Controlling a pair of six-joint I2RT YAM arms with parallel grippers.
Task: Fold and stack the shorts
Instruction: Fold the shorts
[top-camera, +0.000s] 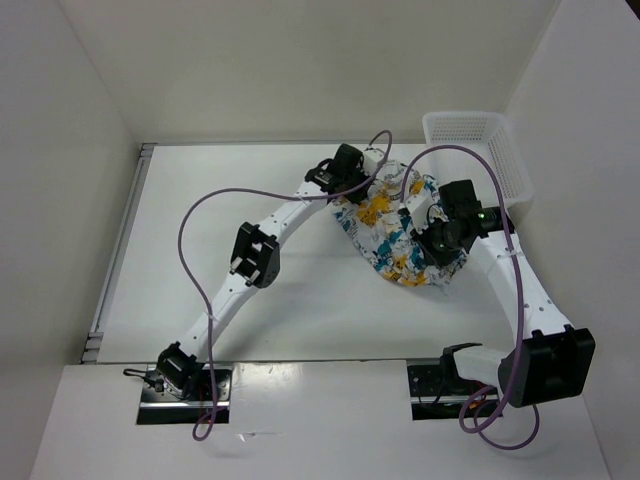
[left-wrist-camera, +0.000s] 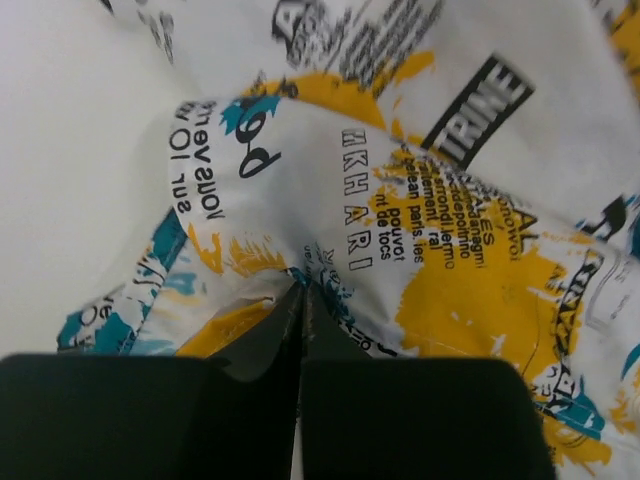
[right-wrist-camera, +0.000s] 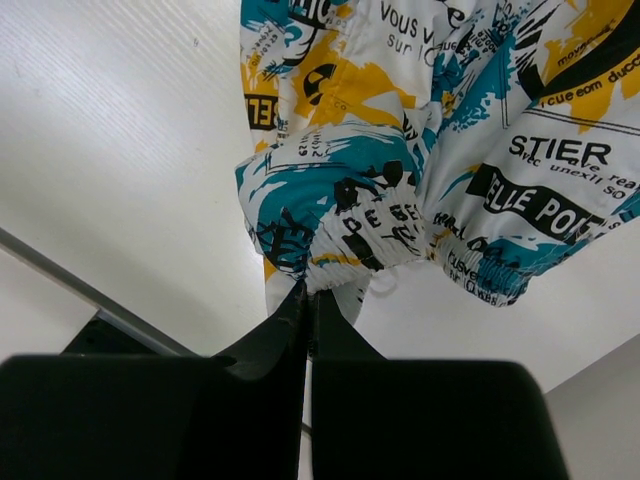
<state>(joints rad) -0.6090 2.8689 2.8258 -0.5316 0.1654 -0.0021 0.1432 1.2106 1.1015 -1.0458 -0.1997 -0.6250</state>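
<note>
We see the shorts (top-camera: 392, 240) a little right of the middle in the top picture, on the white table (top-camera: 230, 190). They are bunched up between the two arms. A white basket (top-camera: 478, 148) stands in the upper right corner of the table, close to the shorts.

The left gripper (left-wrist-camera: 302, 292) is shut tight. In its own picture the two black fingers meet at the bottom middle, and the cloth puckers right at their tips, so it looks to us like it pinches a bit of the shorts.

The right gripper (right-wrist-camera: 306, 292) is shut tight too. Its fingers meet at the bottom middle of its picture, and a stretchy, gathered edge of the shorts comes down to their tips. We think it has hold of that edge.
</note>
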